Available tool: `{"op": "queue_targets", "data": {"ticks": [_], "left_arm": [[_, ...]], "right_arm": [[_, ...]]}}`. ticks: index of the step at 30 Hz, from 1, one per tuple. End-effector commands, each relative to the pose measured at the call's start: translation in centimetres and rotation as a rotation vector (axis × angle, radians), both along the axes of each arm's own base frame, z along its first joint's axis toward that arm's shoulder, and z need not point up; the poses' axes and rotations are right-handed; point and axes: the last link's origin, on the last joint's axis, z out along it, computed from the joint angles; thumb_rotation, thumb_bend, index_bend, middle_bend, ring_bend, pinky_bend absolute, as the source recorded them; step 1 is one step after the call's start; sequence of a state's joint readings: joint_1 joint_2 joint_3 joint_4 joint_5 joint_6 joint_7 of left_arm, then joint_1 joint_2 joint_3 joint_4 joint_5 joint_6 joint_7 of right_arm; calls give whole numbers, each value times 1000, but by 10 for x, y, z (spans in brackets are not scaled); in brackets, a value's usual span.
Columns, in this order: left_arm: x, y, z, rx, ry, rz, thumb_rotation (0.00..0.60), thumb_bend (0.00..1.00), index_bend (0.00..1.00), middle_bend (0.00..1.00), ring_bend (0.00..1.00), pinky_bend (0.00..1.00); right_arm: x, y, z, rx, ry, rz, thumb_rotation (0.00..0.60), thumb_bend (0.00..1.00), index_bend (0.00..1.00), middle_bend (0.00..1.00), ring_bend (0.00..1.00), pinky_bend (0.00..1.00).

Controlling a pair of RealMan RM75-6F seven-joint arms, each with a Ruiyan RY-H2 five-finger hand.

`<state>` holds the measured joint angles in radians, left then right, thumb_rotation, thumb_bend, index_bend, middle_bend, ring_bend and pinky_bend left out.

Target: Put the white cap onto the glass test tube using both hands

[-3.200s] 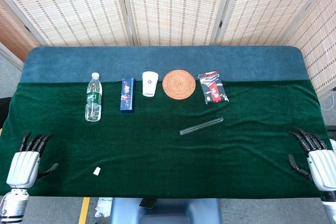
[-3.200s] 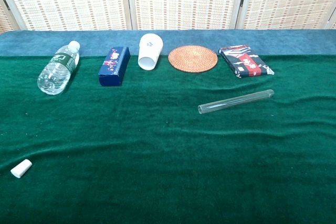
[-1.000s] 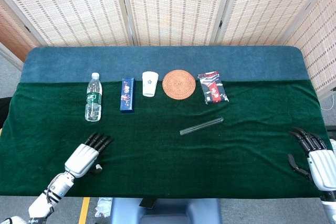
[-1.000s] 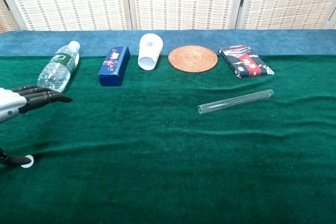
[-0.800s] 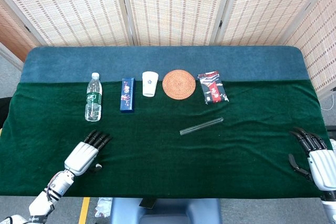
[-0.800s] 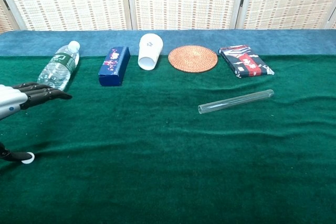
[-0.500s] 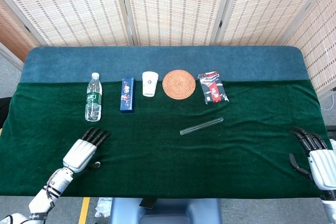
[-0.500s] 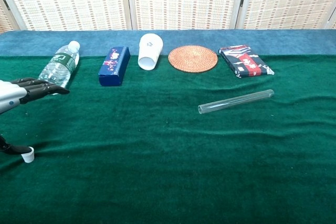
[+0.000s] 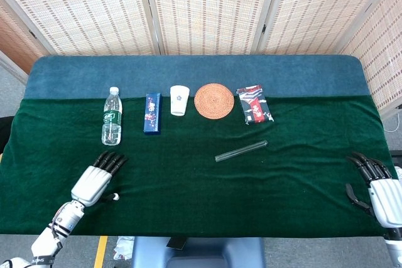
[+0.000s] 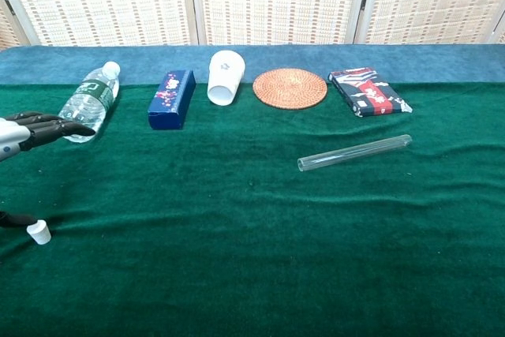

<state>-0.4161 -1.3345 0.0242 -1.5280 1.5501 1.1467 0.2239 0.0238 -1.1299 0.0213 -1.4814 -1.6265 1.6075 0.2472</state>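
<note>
Left hand (image 9: 92, 184) thumb touching white cap (image 10: 38, 233) — glass test tube (image 10: 354, 153) apart

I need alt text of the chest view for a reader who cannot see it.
On a green cloth, the left hand reaches in at the left edge, its thumb beside a small white cap. A glass test tube lies apart at the right. Behind stand a water bottle, blue box, white cup, woven coaster and patterned packet.

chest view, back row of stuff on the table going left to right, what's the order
bottle → blue box → cup → coaster → packet
</note>
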Motion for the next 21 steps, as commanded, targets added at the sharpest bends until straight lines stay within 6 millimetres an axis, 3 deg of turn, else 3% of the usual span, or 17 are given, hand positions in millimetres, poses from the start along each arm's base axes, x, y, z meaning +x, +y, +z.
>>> {"op": "queue_targets", "data": {"ticks": [1, 4, 7, 11, 16, 21], "left_arm": [[1, -2, 3, 2, -7, -1, 600, 206, 74, 100, 13, 0], [4, -3, 10, 14, -29, -19, 600, 207, 94, 109, 27, 0], [4, -5, 19, 32, -59, -49, 600, 212, 233, 215, 143, 27], [0, -11, 22, 16, -31, -99, 600, 279, 453, 488, 398, 312], [-3, -15, 18, -41, 2, -114, 600, 336, 503, 779, 644, 608], [-2, -16, 11, -75, -2, -125, 600, 336, 503, 946, 830, 771]], "right_arm": [[0, 0, 0, 0, 0, 1, 600, 516, 179, 176, 207, 159], [1, 1, 1, 0, 0, 3, 600, 517, 179, 176, 207, 159], [2, 1, 1, -2, 1, 7, 600, 517, 179, 176, 208, 159], [1, 0, 0, 4, 1, 2, 600, 516, 179, 176, 218, 159], [2, -1, -1, 16, 5, 1, 600, 516, 179, 180, 283, 159], [3, -1, -1, 20, 7, 1, 600, 517, 179, 185, 321, 159]]}}
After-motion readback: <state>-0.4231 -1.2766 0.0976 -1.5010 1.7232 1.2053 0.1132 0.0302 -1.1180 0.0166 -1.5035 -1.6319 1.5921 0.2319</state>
